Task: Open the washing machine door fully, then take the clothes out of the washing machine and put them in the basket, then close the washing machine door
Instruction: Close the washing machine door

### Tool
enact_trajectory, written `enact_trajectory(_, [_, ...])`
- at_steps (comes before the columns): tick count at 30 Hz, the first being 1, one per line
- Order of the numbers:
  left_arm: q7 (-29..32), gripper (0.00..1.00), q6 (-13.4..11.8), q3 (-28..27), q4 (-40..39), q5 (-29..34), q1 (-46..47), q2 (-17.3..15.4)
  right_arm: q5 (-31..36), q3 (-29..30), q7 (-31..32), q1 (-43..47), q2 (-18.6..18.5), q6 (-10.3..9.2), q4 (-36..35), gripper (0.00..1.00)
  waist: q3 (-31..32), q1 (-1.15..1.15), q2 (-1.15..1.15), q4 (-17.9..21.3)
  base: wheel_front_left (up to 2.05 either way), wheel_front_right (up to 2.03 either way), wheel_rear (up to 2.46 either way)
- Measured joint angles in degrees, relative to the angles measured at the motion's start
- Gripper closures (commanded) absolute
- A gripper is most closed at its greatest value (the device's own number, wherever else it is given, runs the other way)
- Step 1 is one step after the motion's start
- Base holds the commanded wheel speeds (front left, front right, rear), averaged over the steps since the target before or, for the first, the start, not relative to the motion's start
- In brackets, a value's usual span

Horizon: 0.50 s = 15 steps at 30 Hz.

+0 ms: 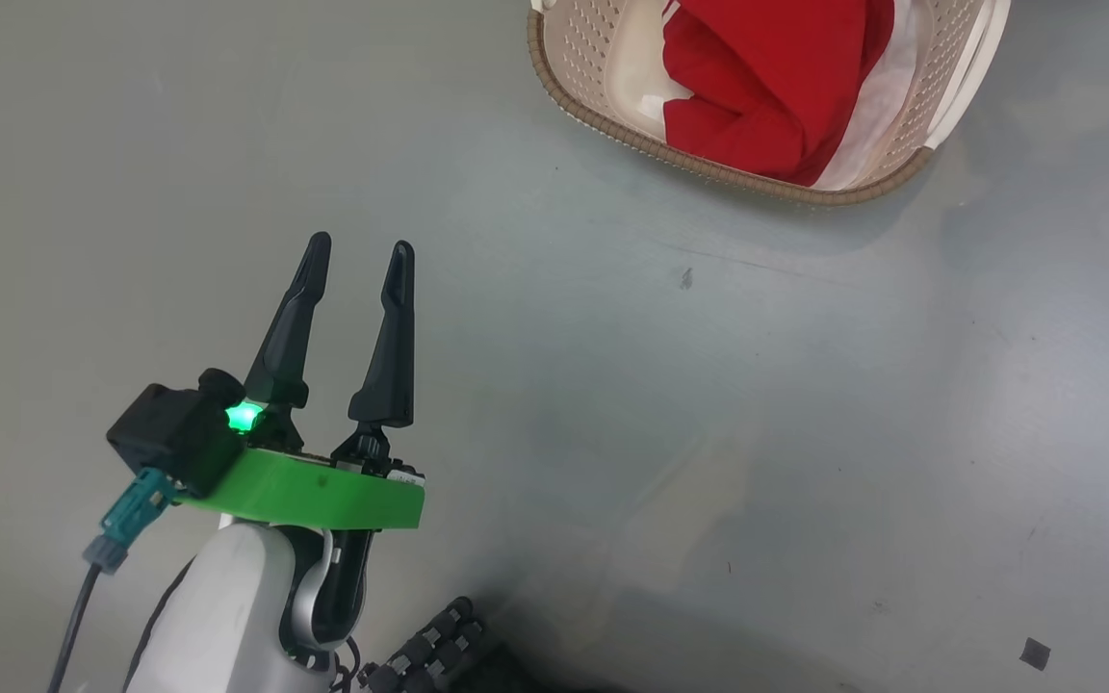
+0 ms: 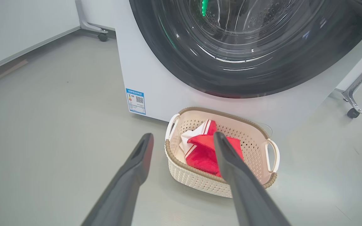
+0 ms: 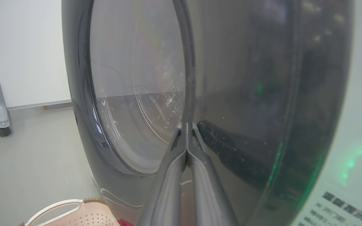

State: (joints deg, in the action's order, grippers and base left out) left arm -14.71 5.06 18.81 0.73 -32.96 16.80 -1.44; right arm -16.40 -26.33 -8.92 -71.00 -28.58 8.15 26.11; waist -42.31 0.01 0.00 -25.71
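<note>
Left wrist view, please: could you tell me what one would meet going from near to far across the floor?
Left pincer, open → basket holding the red clothes → washing machine.

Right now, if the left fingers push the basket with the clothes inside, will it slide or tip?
The basket would probably slide rather than tip: it sits low and wide on a smooth floor. It is likely light, being thin perforated plastic holding only soft clothes. Its walls may flex a little.
</note>
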Motion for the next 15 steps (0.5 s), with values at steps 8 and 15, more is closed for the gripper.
enact_trajectory(8, [0.0, 0.0, -0.2, -0.4, 1.3, -0.2, 0.6, 0.1, -0.2, -0.2, -3.5, 1.7, 1.1, -0.08, 4.9, 1.0, 1.9, 0.0, 0.0, 0.4, 0.0, 0.0, 0.0])
enact_trajectory(15, [0.0, 0.0, -0.2, -2.5, 3.1, 1.7, 0.7, 0.1, -0.6, -1.6, -4.8, 7.5, 2.3, -0.66, 8.6, 1.0, 5.4, -0.01, 0.0, 1.7, 0.0, 0.0, 0.0])
